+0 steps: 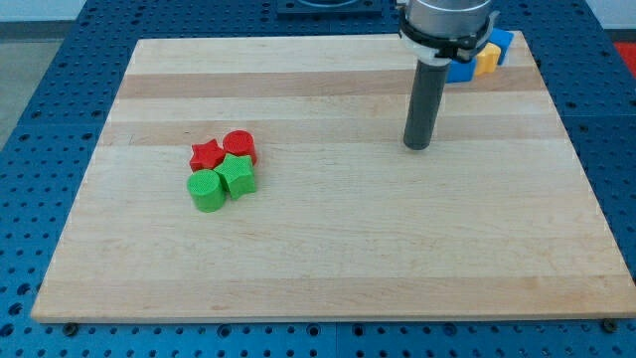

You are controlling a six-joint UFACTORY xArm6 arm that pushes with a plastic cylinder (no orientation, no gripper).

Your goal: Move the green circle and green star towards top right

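Observation:
The green circle (pixel 207 190) sits left of the board's middle, touching the green star (pixel 238 176) on its right. A red star (pixel 207 155) and a red circle (pixel 239 147) lie just above them in one tight cluster. My tip (pixel 417 146) rests on the board well to the right of the cluster, slightly higher in the view, touching no block.
A wooden board (pixel 328 259) lies on a blue perforated table. At the top right corner sit a blue block (pixel 461 70), a yellow block (pixel 487 60) and another blue block (pixel 503 44), partly hidden behind the arm.

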